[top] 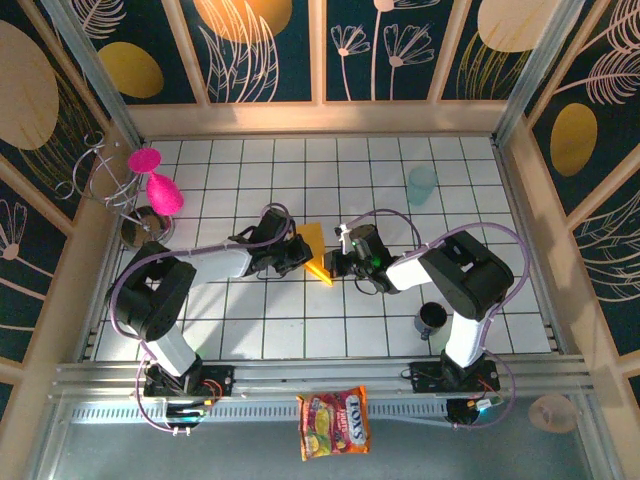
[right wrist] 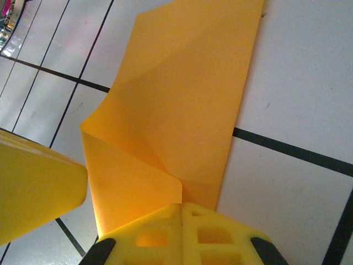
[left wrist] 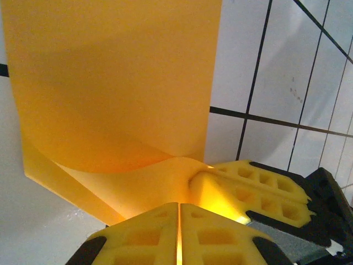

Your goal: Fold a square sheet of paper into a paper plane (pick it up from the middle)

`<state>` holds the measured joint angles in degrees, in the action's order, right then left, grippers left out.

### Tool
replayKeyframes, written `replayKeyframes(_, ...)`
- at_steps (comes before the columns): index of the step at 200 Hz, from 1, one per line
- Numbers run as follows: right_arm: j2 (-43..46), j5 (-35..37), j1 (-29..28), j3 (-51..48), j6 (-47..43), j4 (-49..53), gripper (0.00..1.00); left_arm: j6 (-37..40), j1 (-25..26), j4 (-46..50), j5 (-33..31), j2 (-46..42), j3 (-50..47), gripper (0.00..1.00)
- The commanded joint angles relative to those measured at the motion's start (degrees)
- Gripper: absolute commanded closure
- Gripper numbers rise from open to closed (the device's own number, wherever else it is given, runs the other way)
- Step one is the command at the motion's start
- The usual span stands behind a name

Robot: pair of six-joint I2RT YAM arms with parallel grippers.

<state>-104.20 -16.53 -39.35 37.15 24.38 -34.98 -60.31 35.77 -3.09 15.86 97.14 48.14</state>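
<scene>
**Square sheet of thin orange-yellow paper (top: 314,240) pinched by the right claw**

The paper sits nearer the arm bases than the pale green translucent cup (top: 421,185), off to the cup's left. It curls up from the white tiled table (top: 480,300). The left claw (left wrist: 178,205) has its gridded yellow pads slightly apart, with the paper glowing in the narrow gap. Just beside it, the right claw (right wrist: 182,205) is clamped on the sheet. The paper looks matte and smooth, bent in a soft curve with one faint diagonal crease. I'd judge it almost weightless, limp and easy to crumple or tear. It is best held lightly, close to the fold line near the middle.
</scene>
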Motion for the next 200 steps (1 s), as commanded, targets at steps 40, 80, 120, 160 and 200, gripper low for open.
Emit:
replayKeyframes(40, -1.79, 0.93, 0.42, 1.44, -0.03, 2.54, 1.00, -5.85, 1.05, -1.97, -2.56, 0.61, -0.66, 0.89)
replayKeyframes(80, -1.92, 0.89, 0.42, 1.52, -0.12, 2.71, 1.00, -6.25, 1.06, -1.82, -2.52, 0.71, -1.25, 0.89)
replayKeyframes(120, -2.14, 0.98, 0.49, 1.53, -0.03, 2.87, 1.00, -6.05, 1.06, -0.89, -2.83, 2.93, -1.29, 0.89)
replayKeyframes(160, -2.13, 1.07, 0.51, 1.61, 0.10, 2.96, 1.00, -6.22, 1.08, -0.26, -3.36, 2.90, -2.07, 0.89)
replayKeyframes(200, -2.22, 0.98, 0.51, 1.75, 0.13, 3.08, 1.00, -6.30, 1.10, -0.23, -3.81, 3.20, -2.52, 0.89)
